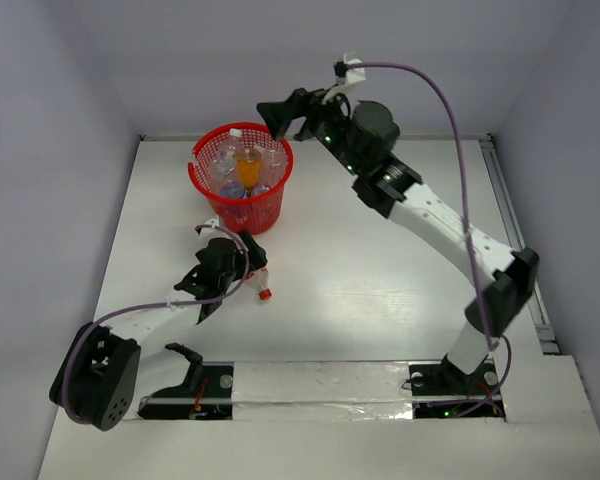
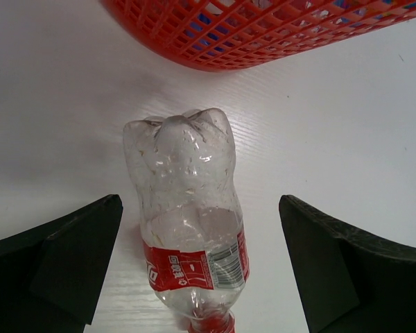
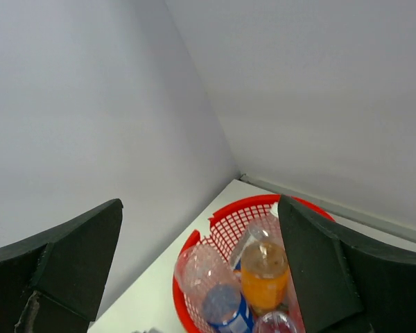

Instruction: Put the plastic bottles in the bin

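Note:
A clear bottle with a red-white label and red cap [image 2: 187, 215] lies on the white table between my left gripper's open fingers; in the top view it [image 1: 258, 283] sits just right of the left gripper [image 1: 218, 268]. The red mesh bin [image 1: 242, 178] stands at the back left and holds several bottles, among them an orange one [image 1: 247, 163]. My right gripper [image 1: 280, 115] is open and empty, raised above the bin's right rim. In the right wrist view the bin [image 3: 215, 229] shows below with the orange bottle [image 3: 263, 274] and clear ones.
The bin's lattice wall [image 2: 263, 28] lies just beyond the lying bottle in the left wrist view. Grey walls enclose the table at the back and sides. A metal rail [image 1: 520, 240] runs along the right edge. The arm bases sit at the near edge.

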You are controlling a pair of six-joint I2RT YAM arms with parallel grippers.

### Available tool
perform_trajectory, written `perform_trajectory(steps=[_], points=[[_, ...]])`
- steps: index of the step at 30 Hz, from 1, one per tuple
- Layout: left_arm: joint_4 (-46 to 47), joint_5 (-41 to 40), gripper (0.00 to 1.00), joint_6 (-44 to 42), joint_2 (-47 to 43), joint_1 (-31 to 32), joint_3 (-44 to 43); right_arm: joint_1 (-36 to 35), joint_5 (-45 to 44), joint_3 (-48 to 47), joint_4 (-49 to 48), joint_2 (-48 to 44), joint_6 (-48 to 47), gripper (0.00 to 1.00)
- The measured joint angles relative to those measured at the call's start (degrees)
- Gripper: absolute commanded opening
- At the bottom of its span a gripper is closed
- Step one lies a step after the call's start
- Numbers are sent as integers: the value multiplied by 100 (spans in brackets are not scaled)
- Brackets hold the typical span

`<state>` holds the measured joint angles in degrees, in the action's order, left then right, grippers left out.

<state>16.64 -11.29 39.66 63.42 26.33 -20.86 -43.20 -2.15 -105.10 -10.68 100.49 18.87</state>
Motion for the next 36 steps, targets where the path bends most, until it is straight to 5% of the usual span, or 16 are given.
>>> perform_trajectory(steps=[4, 7, 11, 20, 23, 24, 27, 36], points=[[111, -146, 93, -44, 385, 26, -186, 0, 7, 1517, -400, -1224, 35, 97], [188, -264, 82, -105, 741, 31, -363, 0, 9, 2461, -605, -1770, 120, 96], [243, -376, 55, -146, 1034, 92, -457, 0, 24, 3526, -625, -2212, 286, 95], [-463, -306, 39, -131, 20, 1272, -1034, 0, -483, 5143, -391, -3923, 385, 90], [-597, -289, 37, -179, -404, 1484, -1788, 0, -925, 5543, -339, -4704, 308, 60], [-610, -332, 37, -238, -503, 1484, -2096, 0, -1097, 5709, -365, -4957, 280, 35], [-645, -557, 37, -479, -573, 1480, -3049, 0, -1631, 6190, -424, -5490, 297, 11], [-562, -2044, 37, -2079, 743, 1405, -5488, 0, -2100, 6697, -555, -5156, 431, 9]])
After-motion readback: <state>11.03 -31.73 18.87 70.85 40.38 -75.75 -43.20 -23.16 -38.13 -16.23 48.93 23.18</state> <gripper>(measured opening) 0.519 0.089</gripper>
